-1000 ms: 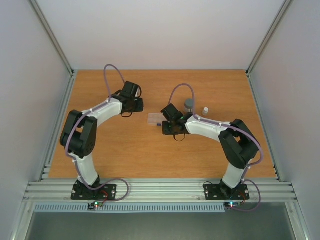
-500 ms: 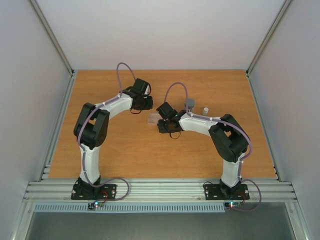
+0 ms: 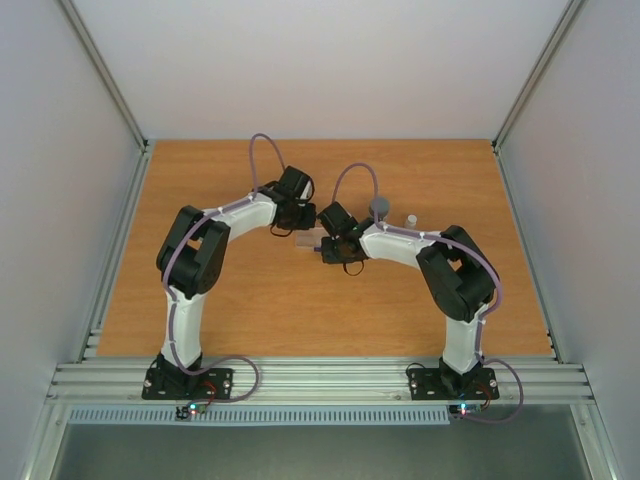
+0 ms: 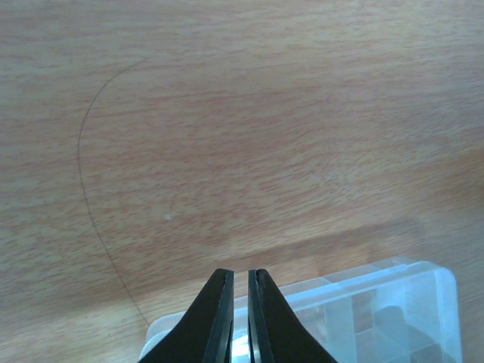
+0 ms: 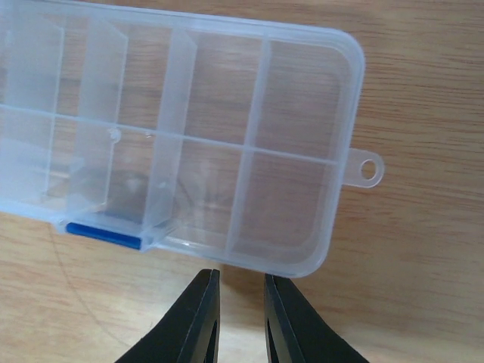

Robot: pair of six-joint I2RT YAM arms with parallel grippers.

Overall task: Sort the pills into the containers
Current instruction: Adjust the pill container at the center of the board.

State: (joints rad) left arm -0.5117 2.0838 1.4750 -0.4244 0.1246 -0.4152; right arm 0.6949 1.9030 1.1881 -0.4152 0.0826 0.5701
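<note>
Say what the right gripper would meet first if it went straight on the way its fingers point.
Probably the near wall of the clear pill box, just ahead of the right gripper; height is unclear, so it might pass over.

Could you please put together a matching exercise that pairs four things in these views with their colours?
Things:
1. pill box
2. latch on the box's near edge
3. bottle cap beyond the right arm
4. table

Colours:
a. blue
b. orange-brown wood
c. clear
d. grey

Pairs: 1-c; 2-a; 3-d; 4-b
</note>
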